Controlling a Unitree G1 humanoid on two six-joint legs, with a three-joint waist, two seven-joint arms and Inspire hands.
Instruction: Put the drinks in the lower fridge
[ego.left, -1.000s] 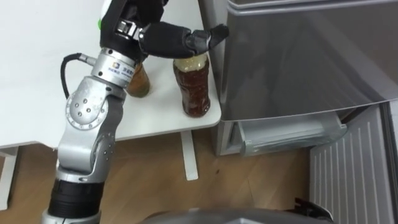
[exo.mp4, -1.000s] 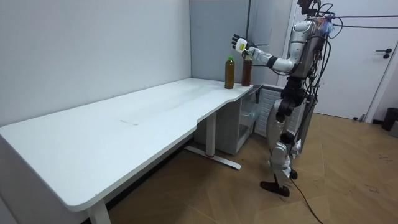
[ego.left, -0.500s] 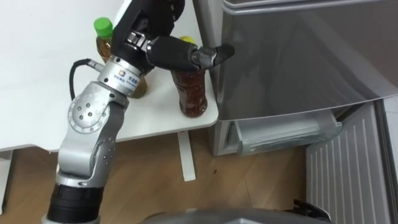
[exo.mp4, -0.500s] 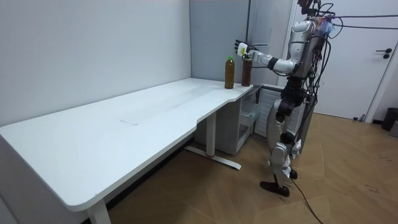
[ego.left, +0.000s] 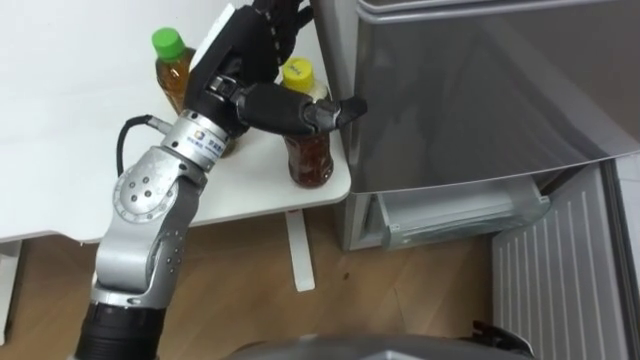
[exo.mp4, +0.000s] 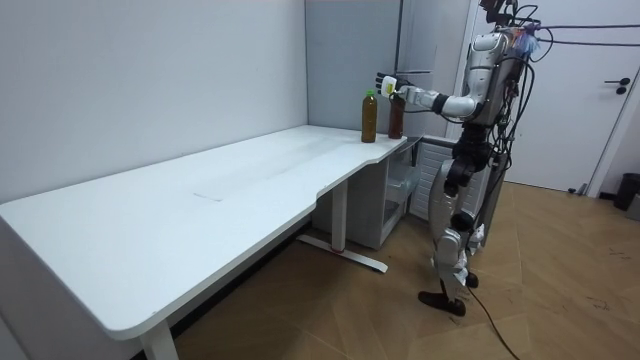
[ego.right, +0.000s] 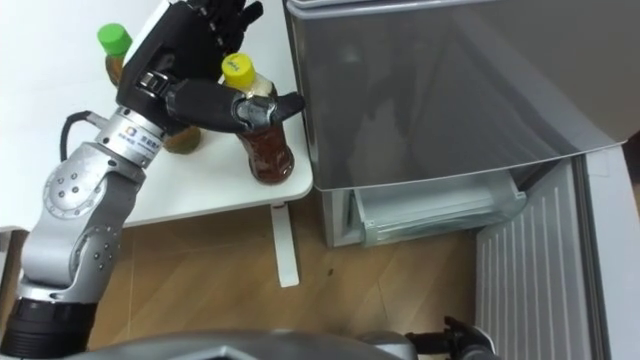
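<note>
**Amber drink, yellow cap: left hand bracketing the neck, not yet clamped**

Amber liquid is showing through both bottles, which are standing upright on the white counter (ego.left: 60, 150). Neither is in the fridge (ego.left: 470, 90) yet. The yellow-capped bottle (ego.left: 310, 160) is sitting near the counter's corner, with the steel-grey fridge wall close at its 3 o'clock. The green-capped bottle (ego.left: 172, 75) is standing at its 10 o'clock, partly behind the wrist.

The left hand (ego.left: 250, 55) is hovering at the yellow-capped bottle's shoulder. The thumb (ego.left: 300, 108) is lying straight across the front of the neck. The fingers (ego.right: 215, 17) are spreading apart behind the cap, so nothing is being gripped.

Doing the step well, as I judge it:
- Lower the hand so the curl lands on the body rather than on the tapering neck.
- Close evenly, since the clear plastic looks smooth and waisted and could slip or tip towards the counter edge.
- Lift straight up before swinging, as the fridge wall is leaving little room.

The lower compartment (ego.left: 460, 212), with its translucent drawer front, is standing open at the bottle's 4 o'clock.
</note>
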